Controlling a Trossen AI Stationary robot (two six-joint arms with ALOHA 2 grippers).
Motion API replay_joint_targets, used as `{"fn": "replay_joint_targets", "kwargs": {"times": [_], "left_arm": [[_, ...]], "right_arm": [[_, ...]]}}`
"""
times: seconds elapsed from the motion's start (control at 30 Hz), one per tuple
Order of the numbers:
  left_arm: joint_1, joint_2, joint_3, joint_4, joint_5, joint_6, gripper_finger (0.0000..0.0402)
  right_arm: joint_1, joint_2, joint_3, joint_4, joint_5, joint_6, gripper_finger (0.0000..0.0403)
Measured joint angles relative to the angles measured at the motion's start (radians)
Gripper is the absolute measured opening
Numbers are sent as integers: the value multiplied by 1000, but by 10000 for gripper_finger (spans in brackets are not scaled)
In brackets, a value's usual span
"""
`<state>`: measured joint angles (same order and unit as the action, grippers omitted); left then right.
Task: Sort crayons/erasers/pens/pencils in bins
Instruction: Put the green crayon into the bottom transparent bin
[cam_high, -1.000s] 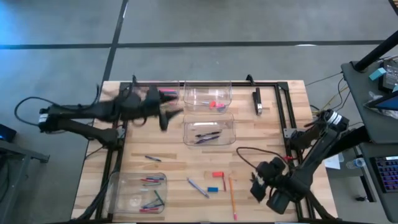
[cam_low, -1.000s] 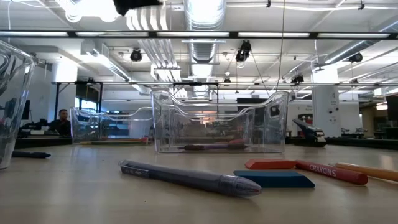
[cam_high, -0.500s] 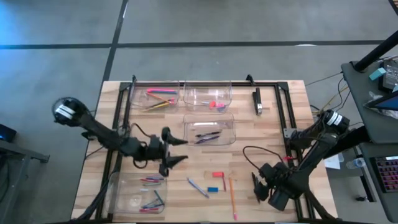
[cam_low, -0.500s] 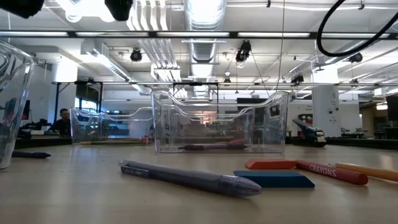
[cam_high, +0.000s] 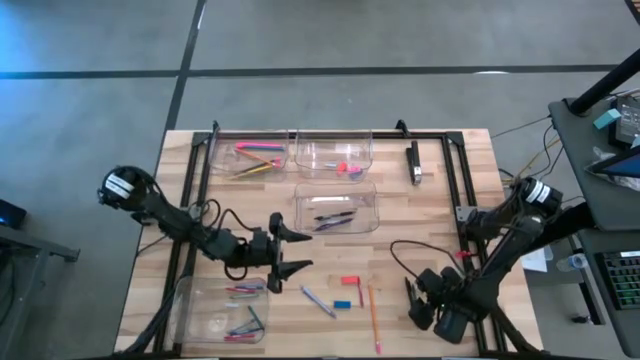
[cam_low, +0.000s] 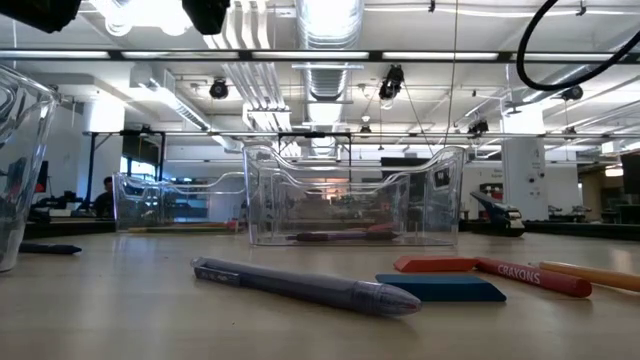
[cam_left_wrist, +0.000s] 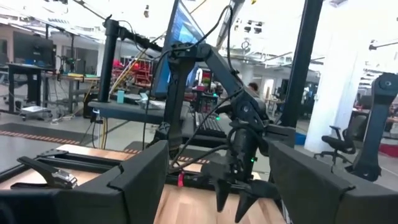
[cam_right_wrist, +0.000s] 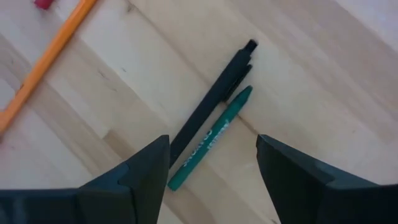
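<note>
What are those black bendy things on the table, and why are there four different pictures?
They are two robot arms, each ending in a two-finger claw called a gripper. One picture looks straight down from above, one sits at table height, and two come from little cameras on the arms' wrists. The job is sorting drawing things into clear bins. The left gripper hangs open over the middle of the wooden table, holding nothing. The right gripper is near the front right corner; its camera looks down at a black pen touching a green crayon, and neither is held. Loose on the table lie an orange pencil, a red eraser and a blue eraser.
</note>
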<state>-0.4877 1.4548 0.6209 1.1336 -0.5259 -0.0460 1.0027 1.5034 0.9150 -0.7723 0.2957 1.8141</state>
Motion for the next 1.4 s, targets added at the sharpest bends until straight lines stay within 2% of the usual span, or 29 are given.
{"fn": "replay_joint_targets", "kwargs": {"times": [0.6, 0.83, 0.97, 1.33, 1.4], "left_arm": [[0, -4, 0, -20, 1, 0, 262], [0, -4, 0, -23, 2, -1, 262], [0, -4, 0, -23, 2, -2, 262], [-2, -4, 0, -23, 2, -3, 262], [-2, -4, 0, -23, 2, -3, 262]], "right_arm": [[22, 169, 37, 2, -40, -5, 228], [21, 191, 60, -35, -68, -11, 210], [21, 189, 64, -34, -90, 2, 177], [21, 177, 62, -27, -150, 7, 27], [22, 165, 61, -31, -152, 18, 18]]}}
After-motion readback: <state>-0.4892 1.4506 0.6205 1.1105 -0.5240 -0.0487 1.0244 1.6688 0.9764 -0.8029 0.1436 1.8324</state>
